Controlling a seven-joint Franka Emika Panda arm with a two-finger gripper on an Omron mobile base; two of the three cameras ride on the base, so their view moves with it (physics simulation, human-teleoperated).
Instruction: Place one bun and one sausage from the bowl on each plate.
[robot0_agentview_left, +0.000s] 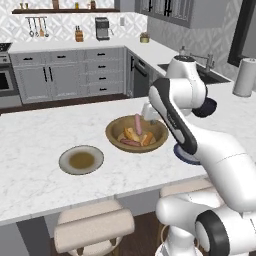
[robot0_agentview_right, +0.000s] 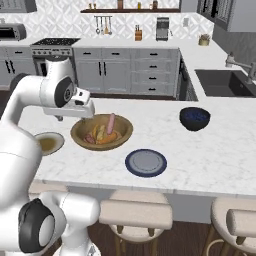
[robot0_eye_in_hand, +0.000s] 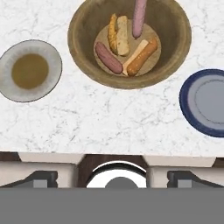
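Padded stools (robot0_agentview_left: 95, 227) front; marble counter (robot0_agentview_left: 35, 145), wooden bowl (robot0_eye_in_hand: 129, 41) (round, shallow).

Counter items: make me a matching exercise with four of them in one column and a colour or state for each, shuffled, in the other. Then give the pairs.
Things:
1. wooden bowl
2. beige plate
3. blue-grey plate
4. small blue bowl

Descriptions:
A. flat, dark rim, nothing on it
B. holds the buns and sausages
C. stands nearest the sink, dark and deep
D. pale rim with a brownish centre

Pairs: 1-B, 2-D, 3-A, 4-C
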